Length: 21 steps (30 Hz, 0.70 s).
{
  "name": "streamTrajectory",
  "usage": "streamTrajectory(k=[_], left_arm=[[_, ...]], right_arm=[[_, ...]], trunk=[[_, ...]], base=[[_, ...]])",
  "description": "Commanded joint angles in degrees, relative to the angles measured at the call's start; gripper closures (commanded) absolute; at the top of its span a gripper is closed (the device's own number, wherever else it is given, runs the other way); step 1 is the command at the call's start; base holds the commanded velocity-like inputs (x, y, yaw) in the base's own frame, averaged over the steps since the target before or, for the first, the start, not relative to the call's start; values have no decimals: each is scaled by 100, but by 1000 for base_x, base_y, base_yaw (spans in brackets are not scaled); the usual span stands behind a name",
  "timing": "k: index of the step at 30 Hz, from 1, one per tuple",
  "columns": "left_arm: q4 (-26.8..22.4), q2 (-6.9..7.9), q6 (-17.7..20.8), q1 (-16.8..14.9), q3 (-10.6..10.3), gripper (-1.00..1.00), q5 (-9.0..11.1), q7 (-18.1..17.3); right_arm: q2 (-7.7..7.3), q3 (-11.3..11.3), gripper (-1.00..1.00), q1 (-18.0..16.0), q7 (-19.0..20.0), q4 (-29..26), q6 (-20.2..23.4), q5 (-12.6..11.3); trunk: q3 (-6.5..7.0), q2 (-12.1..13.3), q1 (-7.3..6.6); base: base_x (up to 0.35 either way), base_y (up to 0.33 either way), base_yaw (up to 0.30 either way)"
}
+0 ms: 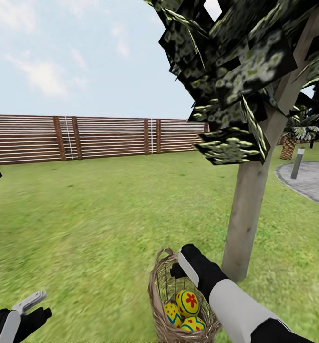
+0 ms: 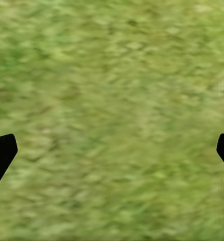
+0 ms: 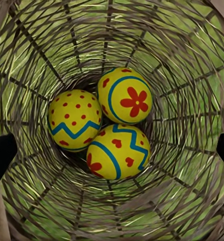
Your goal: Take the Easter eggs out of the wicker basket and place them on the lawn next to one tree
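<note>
Head view showing the wicker basket (image 1: 183,297) standing on the lawn (image 1: 92,214) just beside the foot of the tree (image 1: 247,200), trunk leaning slightly, blocky dark leaves overhead. Holding all three Easter eggs (image 1: 185,312) inside, bunched at the bottom and touching one another. Right gripper (image 1: 180,267) hovering at the basket's rim, pointing down into the opening; fingers spread wide, gripping nothing. Right wrist view looking straight down the woven walls: dotted egg with a blue zigzag (image 3: 75,120), flower-marked egg (image 3: 125,96) and heart-marked egg (image 3: 118,152) lying in a tight cluster, both dark fingertips (image 3: 1,155) sitting far apart at the picture's edges. Left gripper (image 1: 33,307) hanging low over bare grass, well apart from the basket, fingers parted and empty. Left wrist view facing blurry green turf (image 2: 112,100) between widely separated fingertips (image 2: 1,153). Wooden fence (image 1: 83,138) running behind the grass, grey paving (image 1: 309,181) and a short post (image 1: 297,163) lying beyond the trunk.
</note>
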Motion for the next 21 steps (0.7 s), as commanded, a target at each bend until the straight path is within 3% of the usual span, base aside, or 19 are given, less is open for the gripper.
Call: streamTrajectory(k=[1,8,21], left_arm=[[-5,0,18,-3,2,-100,60,52],[-5,-5,19,-3,4,-100,60,65],[-5,-1,20,-3,19,-100,60,66]], right_arm=[[0,16,-100,-5,-53,-2,10,-54],[0,10,-100,-5,-52,1,-14,-54],[0,4,-100,-5,-52,9,-75,-54]], trunk=[[-25,-45,21],[-151,-325,175],[-439,-343,209]], base=[[0,0,0],[0,0,0],[0,0,0]])
